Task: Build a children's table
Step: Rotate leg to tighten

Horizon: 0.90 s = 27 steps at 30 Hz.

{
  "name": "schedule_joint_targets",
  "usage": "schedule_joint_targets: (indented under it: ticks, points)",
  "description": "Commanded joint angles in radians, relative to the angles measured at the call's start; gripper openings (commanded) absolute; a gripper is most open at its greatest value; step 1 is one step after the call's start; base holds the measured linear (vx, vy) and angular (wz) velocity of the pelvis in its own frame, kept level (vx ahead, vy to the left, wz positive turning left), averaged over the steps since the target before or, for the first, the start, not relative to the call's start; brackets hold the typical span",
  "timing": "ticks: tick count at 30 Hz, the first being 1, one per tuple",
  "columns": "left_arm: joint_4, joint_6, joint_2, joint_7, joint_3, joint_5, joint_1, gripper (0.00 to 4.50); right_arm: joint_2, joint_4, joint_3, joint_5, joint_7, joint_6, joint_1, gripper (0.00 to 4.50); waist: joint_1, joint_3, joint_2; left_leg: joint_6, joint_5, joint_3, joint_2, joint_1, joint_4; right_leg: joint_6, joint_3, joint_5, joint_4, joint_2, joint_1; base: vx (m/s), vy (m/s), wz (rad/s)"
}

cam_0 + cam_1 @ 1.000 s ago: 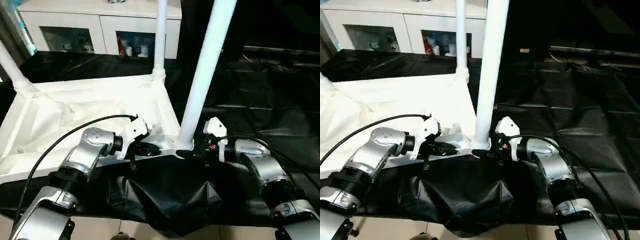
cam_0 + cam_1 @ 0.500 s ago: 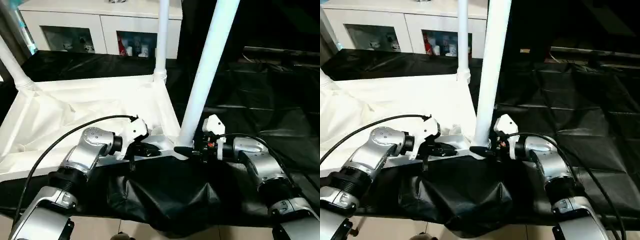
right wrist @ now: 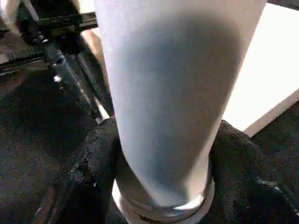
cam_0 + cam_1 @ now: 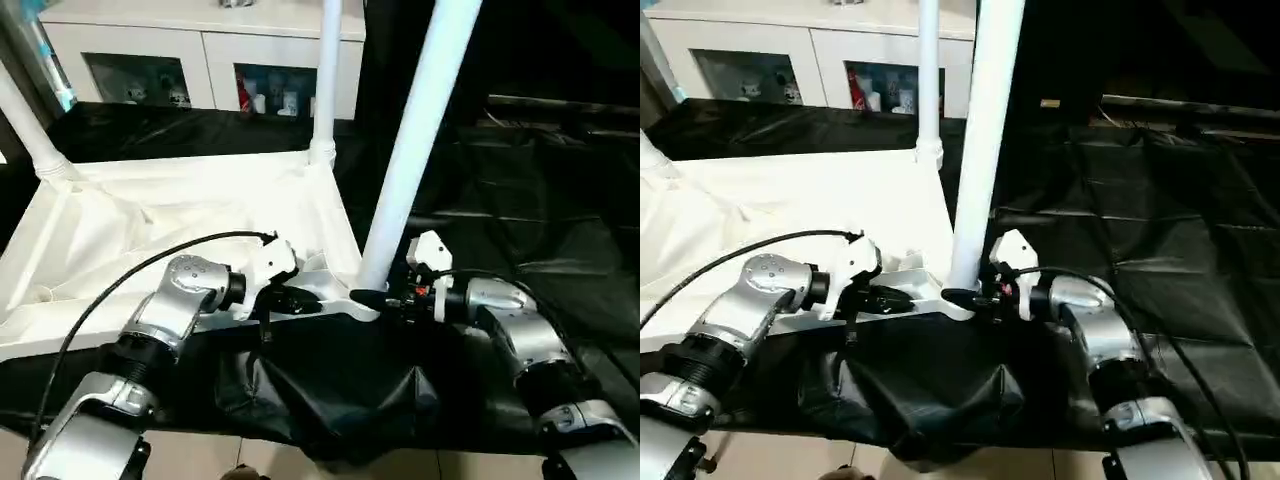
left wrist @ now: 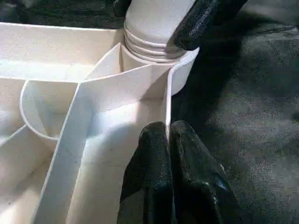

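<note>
The tabletop lies upside down on the black-covered desk, ribs facing up, with a leg standing in its near corner socket. Two more legs rise from the far corners and.

The step in hand looks like seating this near leg. The right end effector has its fingers on either side of the leg's base just above the socket, grasping it. The left end effector is clenched, its fingertips pinched on the tabletop's rim just beside that socket, bracing it.

Threads still show at the leg's foot, so the next move probably calls for turning or pressing the leg further home while the rim is held steady.

A white cabinet stands behind the desk.
</note>
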State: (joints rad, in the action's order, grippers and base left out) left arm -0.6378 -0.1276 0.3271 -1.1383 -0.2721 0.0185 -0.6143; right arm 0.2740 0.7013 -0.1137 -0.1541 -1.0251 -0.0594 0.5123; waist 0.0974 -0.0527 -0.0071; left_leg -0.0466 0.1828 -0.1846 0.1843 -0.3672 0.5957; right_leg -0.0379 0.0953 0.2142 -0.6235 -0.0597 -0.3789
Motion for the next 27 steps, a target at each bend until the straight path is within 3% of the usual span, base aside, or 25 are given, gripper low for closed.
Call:
schedule_joint_targets:
  ticks: [1,3,4,6,7,8,9,10,12,14,15,18,21,27]
  points:
    - [-0.061,-0.021,-0.063,0.138,0.025,-0.005,-0.042,0.00,-0.050,0.053,0.003,0.022,0.117,0.009,-0.009,2.50,-0.005,0.056,-0.009,0.047,0.178,0.022,0.061,0.015,-0.069,-0.183,-0.068,0.256,0.094,-0.109,0.040,0.000,0.000,0.00]
    - [-0.097,-0.025,-0.096,0.201,0.035,-0.012,-0.072,0.00,-0.082,0.076,0.026,0.027,0.218,0.014,-0.004,2.50,-0.010,0.054,-0.006,0.021,0.210,0.024,0.061,0.023,-0.072,-0.171,-0.069,0.305,0.101,-0.108,0.032,0.000,0.000,0.00]
    - [-0.131,-0.025,-0.126,0.261,0.043,-0.020,-0.099,0.00,-0.115,0.092,0.047,0.026,0.306,0.027,0.003,2.50,-0.012,0.056,-0.005,0.016,0.211,0.026,0.059,0.018,-0.072,-0.167,-0.069,0.309,0.100,-0.110,0.038,0.000,0.000,0.00]
    - [-0.166,-0.032,-0.162,0.320,0.049,-0.026,-0.129,0.00,-0.157,0.110,0.069,0.022,0.409,0.053,0.017,2.50,-0.015,0.056,-0.004,0.014,0.209,0.026,0.061,0.020,-0.074,-0.167,-0.070,0.294,0.101,-0.108,0.034,0.000,0.000,0.00]
    - [-0.201,-0.038,-0.201,0.389,0.055,-0.034,-0.161,0.00,-0.208,0.131,0.083,0.028,0.520,0.072,0.039,2.50,-0.016,0.057,0.006,0.007,0.215,0.028,0.060,0.021,-0.074,-0.169,-0.070,0.293,0.100,-0.109,0.033,0.000,0.000,0.00]
    - [-0.213,-0.039,-0.217,0.410,0.052,-0.040,-0.172,0.00,-0.233,0.144,0.086,0.031,0.567,0.082,0.053,2.50,-0.019,0.058,-0.001,0.003,0.218,0.029,0.060,0.020,-0.075,-0.169,-0.070,0.287,0.100,-0.108,0.036,0.000,0.000,0.00]
    - [-0.213,-0.039,-0.217,0.410,0.052,-0.040,-0.172,0.00,-0.233,0.144,0.086,0.031,0.567,0.082,0.053,2.49,-0.018,0.059,-0.001,0.004,0.217,0.028,0.060,0.020,-0.074,-0.171,-0.071,0.275,0.100,-0.111,0.036,0.000,0.000,0.00]
    - [-0.218,-0.037,-0.224,0.419,0.050,-0.044,-0.175,0.00,-0.246,0.152,0.087,0.035,0.590,0.086,0.061,2.49,-0.016,0.060,0.006,0.007,0.215,0.028,0.059,0.019,-0.073,-0.173,-0.071,0.265,0.099,-0.113,0.038,0.000,0.000,0.00]
    - [-0.224,-0.030,-0.232,0.430,0.042,-0.057,-0.178,0.00,-0.265,0.163,0.072,0.050,0.605,0.087,0.076,2.49,-0.016,0.063,0.001,0.026,0.182,0.026,0.057,0.013,-0.071,-0.177,-0.071,0.208,0.094,-0.109,0.041,0.000,0.000,0.00]
    - [-0.221,-0.016,-0.234,0.414,0.033,-0.063,-0.175,0.00,-0.271,0.162,0.047,0.069,0.571,0.071,0.082,2.49,-0.016,0.062,0.003,0.032,0.175,0.025,0.057,0.012,-0.070,-0.179,-0.070,0.197,0.094,-0.110,0.042,0.000,0.000,0.00]
    - [-0.217,-0.011,-0.233,0.404,0.031,-0.062,-0.173,0.00,-0.271,0.160,0.041,0.073,0.558,0.062,0.082,2.72,-0.016,0.061,0.003,0.035,0.180,0.025,0.058,0.013,-0.071,-0.179,-0.070,0.200,0.095,-0.108,0.040,0.000,0.000,0.00]
    - [-0.208,0.022,-0.218,0.349,0.020,-0.057,-0.164,0.00,-0.263,0.145,0.062,0.040,0.493,0.051,0.079,2.93,-0.017,0.061,0.000,0.040,0.195,0.026,0.058,0.011,-0.072,-0.176,-0.070,0.217,0.096,-0.110,0.043,0.000,0.000,0.00]
    - [-0.171,0.057,-0.177,0.234,0.007,-0.044,-0.135,0.00,-0.203,0.091,0.050,0.023,0.359,0.045,0.064,3.30,-0.016,0.062,0.000,0.058,0.177,0.025,0.059,0.008,-0.070,-0.176,-0.071,0.186,0.094,-0.109,0.046,0.000,0.000,0.00]
    - [-0.119,0.086,-0.104,0.080,-0.020,-0.033,-0.096,0.00,-0.054,-0.011,-0.003,0.009,0.087,0.067,0.019,3.30,-0.010,0.065,0.007,0.074,0.149,0.023,0.065,0.011,-0.069,-0.208,-0.068,0.097,0.085,-0.104,0.048,0.000,0.000,0.00]
